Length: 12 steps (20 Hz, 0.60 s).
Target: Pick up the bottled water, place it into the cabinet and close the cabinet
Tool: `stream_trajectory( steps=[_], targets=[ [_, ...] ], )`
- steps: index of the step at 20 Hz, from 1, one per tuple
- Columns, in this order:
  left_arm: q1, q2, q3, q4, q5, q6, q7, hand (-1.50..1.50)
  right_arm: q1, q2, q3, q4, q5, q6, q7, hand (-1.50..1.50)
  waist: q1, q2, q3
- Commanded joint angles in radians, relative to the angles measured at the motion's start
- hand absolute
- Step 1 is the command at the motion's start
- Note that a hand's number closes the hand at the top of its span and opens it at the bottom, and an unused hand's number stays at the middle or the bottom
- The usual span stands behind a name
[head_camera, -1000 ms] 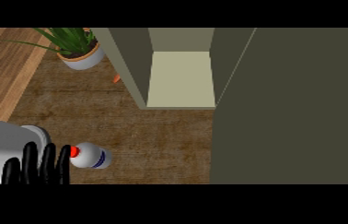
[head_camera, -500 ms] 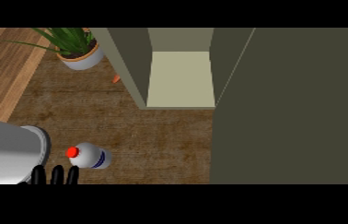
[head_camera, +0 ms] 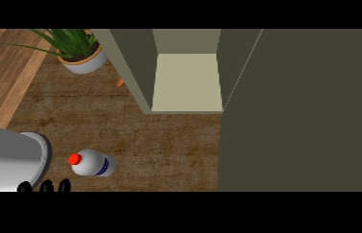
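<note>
- The cabinet [head_camera: 283,112] fills the right half of the view, its door swung open toward the near edge; its pale shelf [head_camera: 187,81] sits at the far middle, with nothing on it.
- The brown counter [head_camera: 141,131] runs from the left to the cabinet's base.
- A grey container stands at the near left corner.
- A potted plant [head_camera: 79,54] stands at the far left (green leaves, pale pot).
- The bottled water [head_camera: 92,163] stands on the counter at near left, red cap up, just right of the container and well apart from the cabinet.
- The left hand [head_camera: 46,186] shows only black fingertips at the near edge, beside the bottle and not holding it; how far it is open cannot be told.
</note>
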Motion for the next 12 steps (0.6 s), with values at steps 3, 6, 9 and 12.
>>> stream_trajectory(
  steps=[3,6,9,12],
  targets=[
    [0.051,0.073,-0.164,-0.052,-0.115,0.020,-0.041,-1.50,0.069,0.014,-0.019,-0.203,-0.141,-0.020,0.087,-1.50,-0.001,-0.003,-0.001],
    [0.087,0.097,-0.153,-0.074,-0.126,0.068,-0.071,-1.50,0.122,0.010,-0.032,-0.186,-0.148,0.024,0.041,-1.50,0.002,-0.005,-0.001],
    [0.082,0.102,-0.115,-0.053,-0.098,0.095,-0.094,-1.50,0.104,0.019,-0.028,-0.199,-0.134,0.010,0.054,-1.50,0.006,0.001,-0.003],
    [0.118,0.138,-0.103,-0.077,-0.054,0.121,-0.102,-1.50,0.159,0.010,-0.046,-0.206,-0.154,0.054,0.018,-1.50,0.003,0.001,-0.003]
  ],
)
